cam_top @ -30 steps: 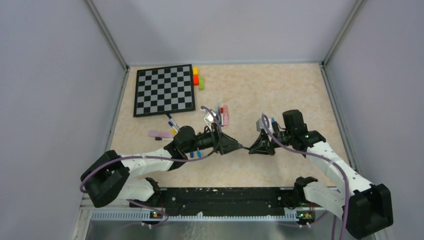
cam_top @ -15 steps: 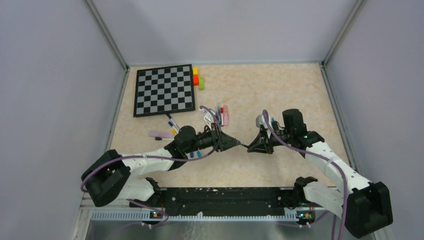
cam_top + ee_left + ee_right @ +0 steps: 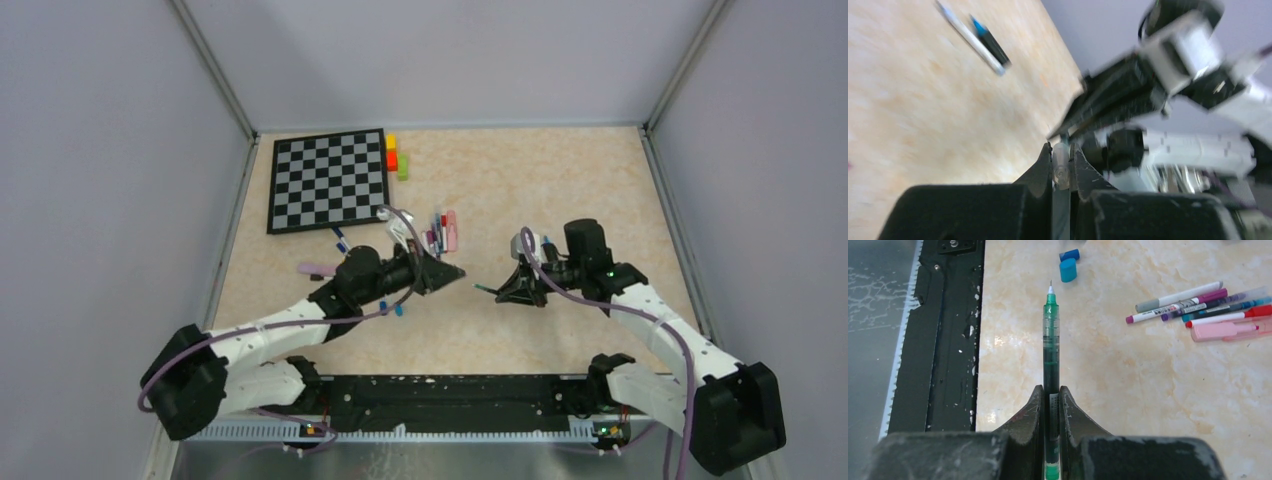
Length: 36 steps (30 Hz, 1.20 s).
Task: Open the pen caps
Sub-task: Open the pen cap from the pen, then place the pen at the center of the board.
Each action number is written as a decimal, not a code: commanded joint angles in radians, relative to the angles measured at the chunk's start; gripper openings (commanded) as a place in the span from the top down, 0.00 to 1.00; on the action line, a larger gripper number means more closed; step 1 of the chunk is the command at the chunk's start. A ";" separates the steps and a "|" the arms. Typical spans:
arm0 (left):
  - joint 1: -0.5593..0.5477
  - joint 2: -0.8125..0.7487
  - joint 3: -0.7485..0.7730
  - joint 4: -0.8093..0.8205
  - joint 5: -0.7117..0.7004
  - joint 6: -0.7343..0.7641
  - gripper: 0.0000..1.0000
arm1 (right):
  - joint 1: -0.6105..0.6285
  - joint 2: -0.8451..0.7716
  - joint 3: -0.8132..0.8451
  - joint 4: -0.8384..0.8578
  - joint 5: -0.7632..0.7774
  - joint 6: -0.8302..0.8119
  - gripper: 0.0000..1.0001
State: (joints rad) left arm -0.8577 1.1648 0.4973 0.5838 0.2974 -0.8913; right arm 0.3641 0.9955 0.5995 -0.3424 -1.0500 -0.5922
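So the right gripper (image 3: 1051, 390) is clamped on a green pen (image 3: 1050, 335) near its back end. The barrel sticks straight out past the fingers and the nib is bare. From overhead the pen lies roughly parallel to the near edge of the table (image 3: 1148, 390), around the middle, nib aimed at the left gripper (image 3: 1061, 150).

The left gripper is pinched on something small and pale, almost certainly the pen's cap (image 3: 1060, 167), though that wrist view is too smeared to be sure. Nib and cap are apart with a clear gap between them, about in line with each other. Looks like this one is open.

What matters next is where the other stuff sits. The bunch of pens (image 3: 1198, 305) lies toward the far edge from that gap, fanned out side by side, long axes running roughly toward the far edge. It's closer to the left gripper than the right. Two loose blue caps (image 3: 1068, 270) sit on the near side, also nearer the left arm.

Best guess: the left gripper drops the cap beside those two, the right sets the green pen down, and the left arm, being nearer, reaches for the bunch.
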 commanded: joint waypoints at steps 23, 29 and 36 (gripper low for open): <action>0.304 -0.392 -0.060 -0.443 0.075 0.150 0.91 | -0.326 0.206 0.068 0.197 0.673 0.489 1.00; 0.304 -0.417 -0.116 -0.432 0.095 0.161 0.94 | -0.439 0.302 0.098 0.188 0.651 0.493 1.00; 0.304 -0.397 -0.122 -0.442 0.117 0.202 0.94 | -0.454 0.380 0.117 0.204 0.687 0.482 1.00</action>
State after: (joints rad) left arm -0.5568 0.7658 0.3828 0.1116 0.3882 -0.7296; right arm -0.0818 1.3338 0.6579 -0.1616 -0.3878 -0.1188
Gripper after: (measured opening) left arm 0.100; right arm 0.050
